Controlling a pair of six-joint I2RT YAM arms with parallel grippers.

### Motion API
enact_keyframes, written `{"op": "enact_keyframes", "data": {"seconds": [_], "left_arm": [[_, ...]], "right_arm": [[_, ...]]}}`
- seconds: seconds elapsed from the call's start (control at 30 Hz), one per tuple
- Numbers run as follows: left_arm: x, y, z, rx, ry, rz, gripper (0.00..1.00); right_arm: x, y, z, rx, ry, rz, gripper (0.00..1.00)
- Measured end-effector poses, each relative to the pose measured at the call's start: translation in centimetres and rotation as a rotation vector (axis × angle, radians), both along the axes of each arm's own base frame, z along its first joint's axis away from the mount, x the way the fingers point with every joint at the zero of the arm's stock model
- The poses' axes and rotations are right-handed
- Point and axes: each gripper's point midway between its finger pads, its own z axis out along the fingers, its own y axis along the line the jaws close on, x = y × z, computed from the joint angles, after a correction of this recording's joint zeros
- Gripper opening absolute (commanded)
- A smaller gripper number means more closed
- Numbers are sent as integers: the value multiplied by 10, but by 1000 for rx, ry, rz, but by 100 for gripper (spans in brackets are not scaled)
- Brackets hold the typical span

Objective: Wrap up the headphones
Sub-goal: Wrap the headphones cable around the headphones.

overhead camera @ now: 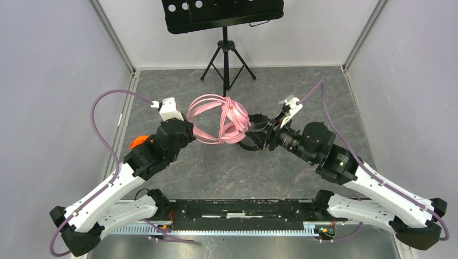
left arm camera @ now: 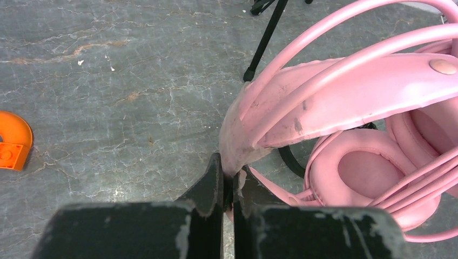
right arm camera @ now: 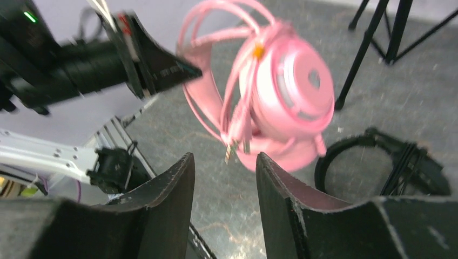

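There are two pairs of headphones. The pink headphones [overhead camera: 219, 120] hang over the middle of the tabletop [overhead camera: 227, 172], wound in cable loops. The left tool [left arm camera: 229, 186] is clamped tight on their headband. The black headphones [right arm camera: 384, 162] lie just right of them, mostly hidden from above under the right tool [right arm camera: 224, 178], which gapes wide and holds nothing. One music stand [overhead camera: 224, 21] stands at the far edge. One orange piece [left arm camera: 13, 141] lies left, cut off. The right wrist view is blurred.

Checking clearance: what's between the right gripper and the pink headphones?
In the right wrist view, only the pink cable's plug end dangles between the right gripper and the pink headphones, over bare floor.
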Motion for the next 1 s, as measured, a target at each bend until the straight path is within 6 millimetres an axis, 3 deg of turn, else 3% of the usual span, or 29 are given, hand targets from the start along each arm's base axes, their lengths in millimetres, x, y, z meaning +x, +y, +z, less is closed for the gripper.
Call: {"op": "enact_keyframes", "data": {"seconds": [0.13,0.27,0.47,0.57,0.7,1.0], "left_arm": [[0,0,0,8,-1,-3,2],[0,0,0,10,-1,-5,2],[0,0,0,10,-1,-6,2],[0,0,0,9,-1,-7,2],[0,0,0,8,0,-9,2],[-1,0,0,9,1,-10,2]], "right_arm": [[6,-1,56,48,-90,-19,42],[16,7,73,38,-126,-32,34],[33,29,41,-72,-89,-29,33],[38,34,26,-114,-72,-35,26],[39,38,15,-132,-64,-29,20],[36,54,-17,-163,-25,-2,19]]}}
